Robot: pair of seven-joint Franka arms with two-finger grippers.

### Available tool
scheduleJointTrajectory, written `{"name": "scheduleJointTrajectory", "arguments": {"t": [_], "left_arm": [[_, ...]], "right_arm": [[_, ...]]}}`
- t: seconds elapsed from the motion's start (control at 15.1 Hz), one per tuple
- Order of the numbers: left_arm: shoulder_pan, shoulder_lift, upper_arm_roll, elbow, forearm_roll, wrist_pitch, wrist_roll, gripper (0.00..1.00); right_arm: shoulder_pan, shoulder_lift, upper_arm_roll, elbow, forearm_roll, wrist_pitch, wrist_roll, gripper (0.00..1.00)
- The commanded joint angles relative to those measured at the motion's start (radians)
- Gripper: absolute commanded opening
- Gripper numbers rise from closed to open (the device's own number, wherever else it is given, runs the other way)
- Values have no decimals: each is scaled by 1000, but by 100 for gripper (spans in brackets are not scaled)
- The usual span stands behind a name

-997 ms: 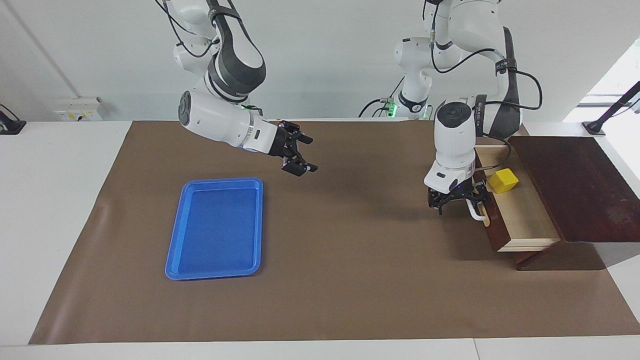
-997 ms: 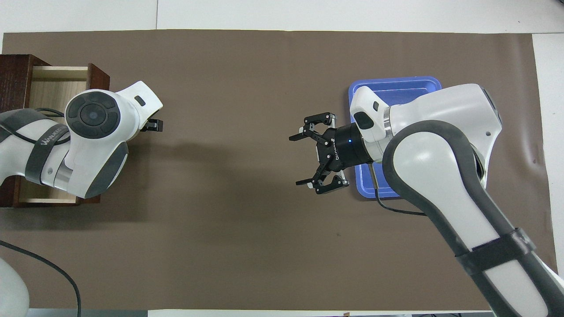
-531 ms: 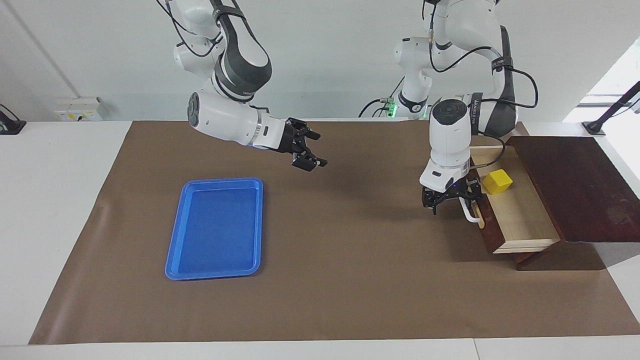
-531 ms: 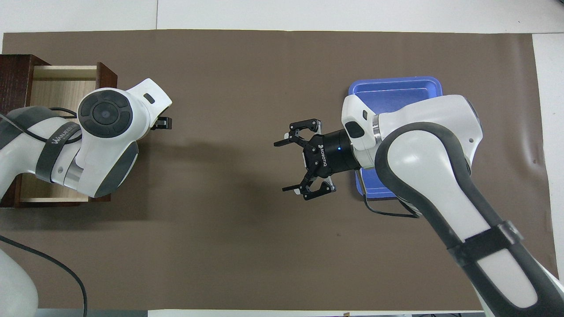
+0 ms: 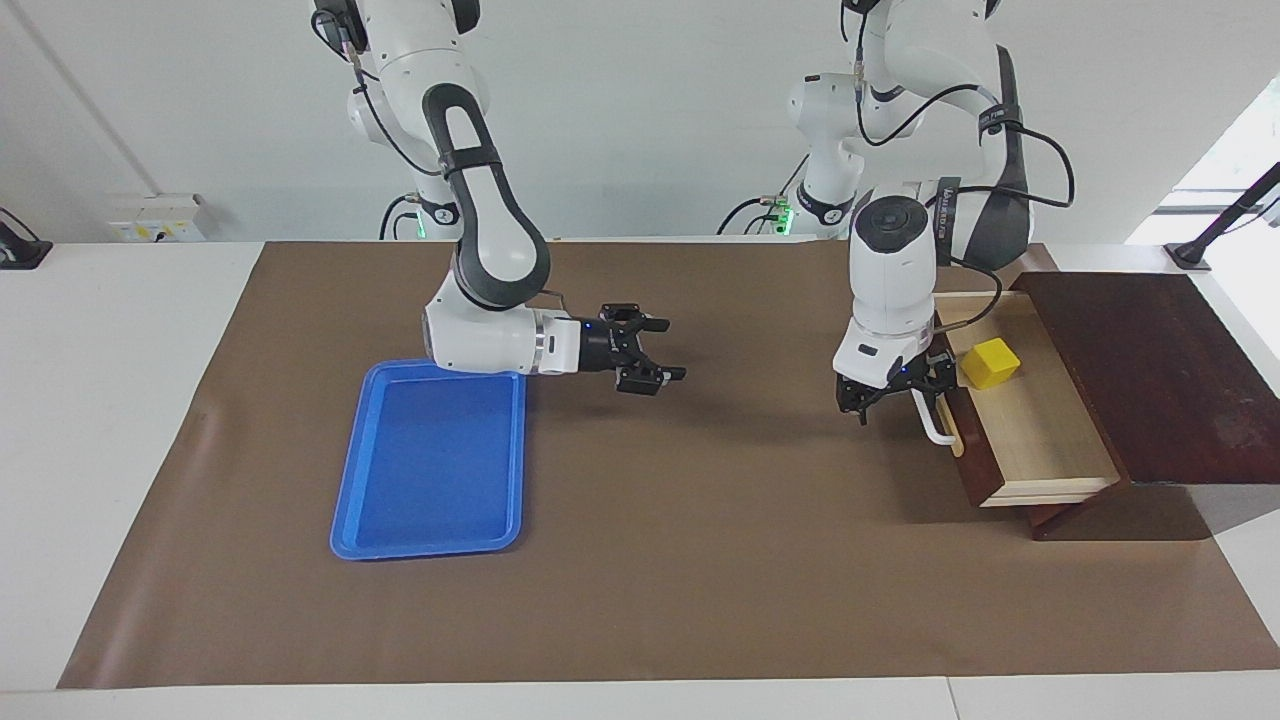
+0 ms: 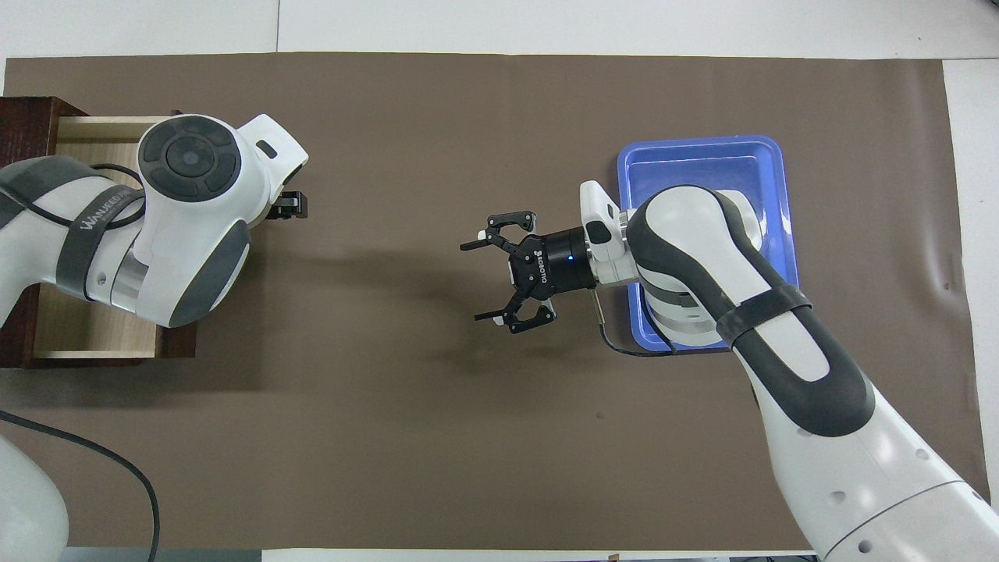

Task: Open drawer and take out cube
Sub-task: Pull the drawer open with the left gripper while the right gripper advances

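In the facing view, the drawer (image 5: 1030, 420) is standing pulled well out of its dark wooden box (image 5: 1150, 380), its pale floor showing and the yellow cube (image 5: 989, 363) sitting inside, at the part nearest the robots. The left gripper (image 5: 893, 398) is hanging at the white bar handle (image 5: 935, 422); whether its fingers are closed on the bar or only beside it cannot be told. The opening step looks about finished, so the next move calls for something to come down over the cube and pinch it. The right gripper (image 5: 645, 352) is hovering over the bare brown mat (image 5: 700, 520), beside the blue tray (image 5: 432, 455), its fingers spread wide and holding nothing. In the overhead view, the left arm is covering most of the drawer (image 6: 101, 144) and hiding the cube; only a dark tip of the left gripper (image 6: 287, 206) is showing. The right gripper (image 6: 507, 273) is pointing toward the drawer's end of the table, its fingers (image 6: 499, 222) splayed apart and empty.
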Motion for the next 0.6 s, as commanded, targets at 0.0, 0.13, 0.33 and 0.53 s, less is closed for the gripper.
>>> {"name": "scheduleJointTrajectory", "arguments": {"t": [0.0,0.13,0.33,0.53], "left_arm": [[8,37,17,138,-118,-58,-9,100],[51,48,18,236,-216,-142,-10,100],[156,2,18,286,-330,-199,-3,100],[208,-31,18,279,-330,-256,23,100]], "right_arm": [[21,12,-1,18,52,14,-16,100],[23,49,-1,27,106,2,-70,100],[23,91,12,69,121,-2,-87,100],[15,182,42,125,193,-40,-133,100]]}}
